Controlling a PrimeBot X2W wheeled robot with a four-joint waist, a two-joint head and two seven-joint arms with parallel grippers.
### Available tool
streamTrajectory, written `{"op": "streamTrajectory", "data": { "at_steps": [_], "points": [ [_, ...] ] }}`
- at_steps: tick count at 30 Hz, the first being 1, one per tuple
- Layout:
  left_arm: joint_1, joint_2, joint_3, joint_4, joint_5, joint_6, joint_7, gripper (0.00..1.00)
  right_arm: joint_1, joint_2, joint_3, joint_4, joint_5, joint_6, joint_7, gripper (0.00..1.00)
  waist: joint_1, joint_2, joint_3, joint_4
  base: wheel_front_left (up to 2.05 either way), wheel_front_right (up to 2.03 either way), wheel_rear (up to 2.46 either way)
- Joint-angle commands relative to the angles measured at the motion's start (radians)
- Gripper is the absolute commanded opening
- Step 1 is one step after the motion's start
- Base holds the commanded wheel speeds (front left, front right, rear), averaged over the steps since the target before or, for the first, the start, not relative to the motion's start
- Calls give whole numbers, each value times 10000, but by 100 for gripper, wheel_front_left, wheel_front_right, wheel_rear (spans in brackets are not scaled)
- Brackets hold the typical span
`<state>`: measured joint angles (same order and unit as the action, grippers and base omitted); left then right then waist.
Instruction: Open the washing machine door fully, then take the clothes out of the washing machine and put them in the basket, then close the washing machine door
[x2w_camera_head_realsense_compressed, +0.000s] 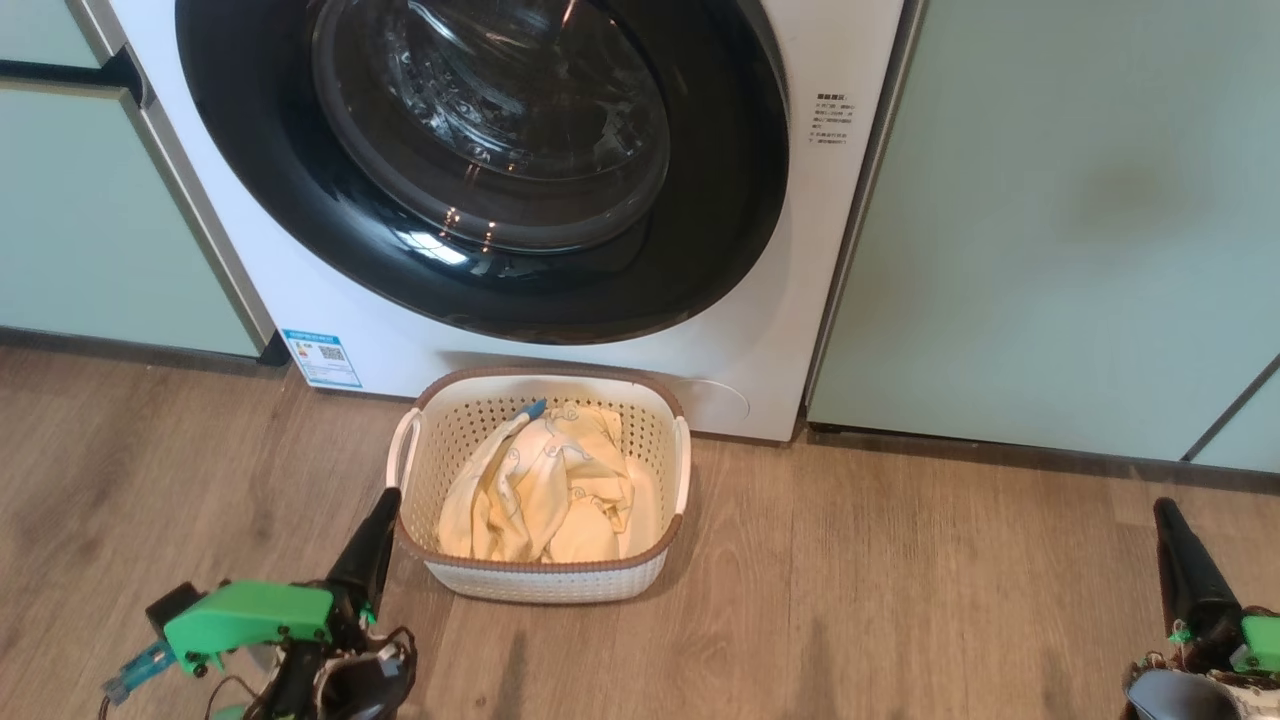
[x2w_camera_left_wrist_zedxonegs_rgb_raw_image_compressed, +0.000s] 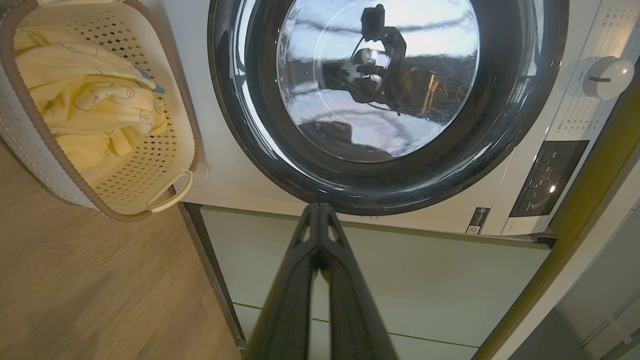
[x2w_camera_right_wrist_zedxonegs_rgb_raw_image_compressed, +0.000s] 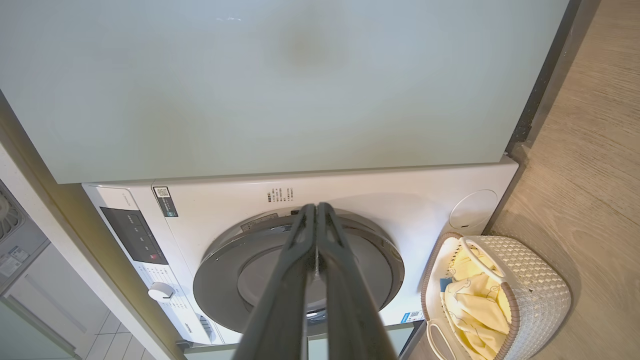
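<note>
The washing machine (x2w_camera_head_realsense_compressed: 790, 330) stands white against the cabinets, and its round black-rimmed door (x2w_camera_head_realsense_compressed: 480, 160) lies closed flat on its front, as also seen on the door (x2w_camera_left_wrist_zedxonegs_rgb_raw_image_compressed: 380, 95) and door (x2w_camera_right_wrist_zedxonegs_rgb_raw_image_compressed: 300, 270). On the floor just before it sits the cream basket (x2w_camera_head_realsense_compressed: 545, 580) with pale yellow clothes (x2w_camera_head_realsense_compressed: 545, 490) heaped inside; the basket (x2w_camera_left_wrist_zedxonegs_rgb_raw_image_compressed: 100, 115) and basket (x2w_camera_right_wrist_zedxonegs_rgb_raw_image_compressed: 520, 295) show them too. My left gripper (x2w_camera_head_realsense_compressed: 385, 500) is shut and empty beside the basket's left handle. My right gripper (x2w_camera_head_realsense_compressed: 1165, 510) is shut and empty over the floor far to the right.
Pale green cabinet panels (x2w_camera_head_realsense_compressed: 1050, 220) flank the machine on both sides. Wooden floor (x2w_camera_head_realsense_compressed: 900, 600) stretches between basket and right gripper. The machine's control panel and white dial (x2w_camera_left_wrist_zedxonegs_rgb_raw_image_compressed: 602, 77) sit along its top.
</note>
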<state>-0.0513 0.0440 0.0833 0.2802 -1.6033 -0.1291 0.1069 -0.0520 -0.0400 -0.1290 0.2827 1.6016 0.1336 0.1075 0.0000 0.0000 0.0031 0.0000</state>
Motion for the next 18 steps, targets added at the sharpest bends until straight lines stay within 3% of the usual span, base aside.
{"op": "streamTrajectory", "data": {
  "at_steps": [1,18],
  "points": [
    [-566,62,303,-353,-54,-16,62,0,-559,-102,154,-380,72,-29,56,0,0,0,0,0,0,0,0],
    [-566,62,303,-353,-54,-16,62,0,-559,-102,154,-380,72,-29,56,0,0,0,0,0,0,0,0]
  ]
}}
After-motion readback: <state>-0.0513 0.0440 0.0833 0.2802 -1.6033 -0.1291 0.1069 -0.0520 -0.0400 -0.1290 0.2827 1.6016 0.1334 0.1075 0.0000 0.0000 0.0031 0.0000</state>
